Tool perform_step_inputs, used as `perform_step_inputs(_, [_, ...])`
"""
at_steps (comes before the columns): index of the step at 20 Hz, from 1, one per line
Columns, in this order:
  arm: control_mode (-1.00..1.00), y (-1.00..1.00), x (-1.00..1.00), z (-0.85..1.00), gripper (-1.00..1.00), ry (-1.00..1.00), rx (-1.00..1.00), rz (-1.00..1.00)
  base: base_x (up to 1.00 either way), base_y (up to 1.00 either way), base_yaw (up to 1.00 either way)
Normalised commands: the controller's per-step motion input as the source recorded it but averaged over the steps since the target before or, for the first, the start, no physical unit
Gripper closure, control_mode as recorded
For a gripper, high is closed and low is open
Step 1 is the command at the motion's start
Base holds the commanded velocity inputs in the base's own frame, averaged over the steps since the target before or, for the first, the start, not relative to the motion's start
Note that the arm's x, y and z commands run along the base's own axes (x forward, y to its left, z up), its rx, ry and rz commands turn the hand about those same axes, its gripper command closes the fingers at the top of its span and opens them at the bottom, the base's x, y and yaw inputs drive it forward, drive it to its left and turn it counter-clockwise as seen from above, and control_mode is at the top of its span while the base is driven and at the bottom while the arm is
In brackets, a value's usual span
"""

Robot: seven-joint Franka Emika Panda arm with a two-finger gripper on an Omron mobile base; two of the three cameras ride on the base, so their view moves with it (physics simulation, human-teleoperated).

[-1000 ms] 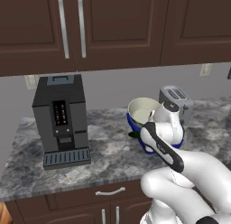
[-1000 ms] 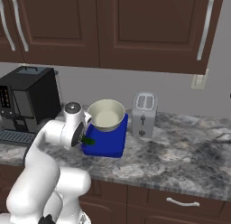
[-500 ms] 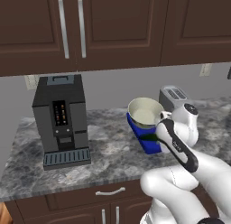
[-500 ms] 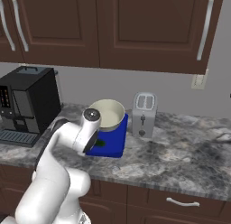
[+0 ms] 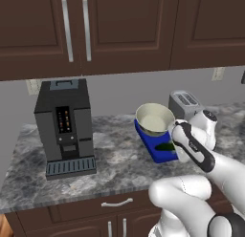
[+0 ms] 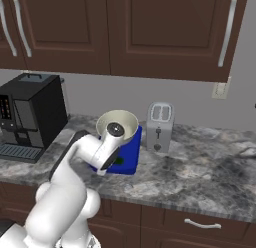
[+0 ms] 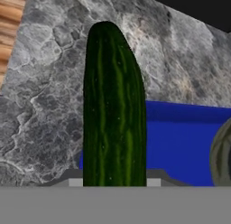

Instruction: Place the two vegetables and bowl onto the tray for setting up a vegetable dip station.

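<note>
Left base view shows a grey marble counter [image 5: 110, 159] carrying a blue tray [image 5: 155, 147] set back from its front edge, a cream bowl [image 5: 154, 119] sitting on the tray's far end. Above the tray's near end, the claw [image 7: 115, 184] is clamped partway shut on a dark green cucumber [image 7: 113, 110]. In the hand view, the cucumber's long axis runs straight out from the fingers, its tip over the counter.

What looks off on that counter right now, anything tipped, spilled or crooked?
Nothing stands out. The bowl sits upright on the blue tray, nothing spilled. The cucumber is held in the fingers over the tray's near edge, not yet set down. Coffee machine and toaster stand straight.
</note>
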Motion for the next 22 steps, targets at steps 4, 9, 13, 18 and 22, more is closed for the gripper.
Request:
perform_step_inputs(4, [-1.0, -0.25, 0.14, 0.0, 1.0, 0.16, -0.01, 0.0, 0.0, 0.0, 0.0])
perform_step_inputs(9, [-1.0, -0.22, 0.16, 0.0, 1.0, 0.13, -0.02, 0.0, 0.0, 0.0, 0.0])
perform_step_inputs(13, [-1.0, -0.17, 0.08, 0.0, 1.0, 0.01, -0.02, 0.04, 0.0, 0.0, 0.0])
perform_step_inputs(18, [-1.0, -0.13, 0.02, -0.01, 1.0, 0.0, -0.01, 0.03, 0.0, 0.0, 0.0])
perform_step_inputs(22, [-1.0, -0.05, 0.0, -0.05, 1.0, 0.0, 0.0, 0.06, 0.0, 0.0, 0.0])
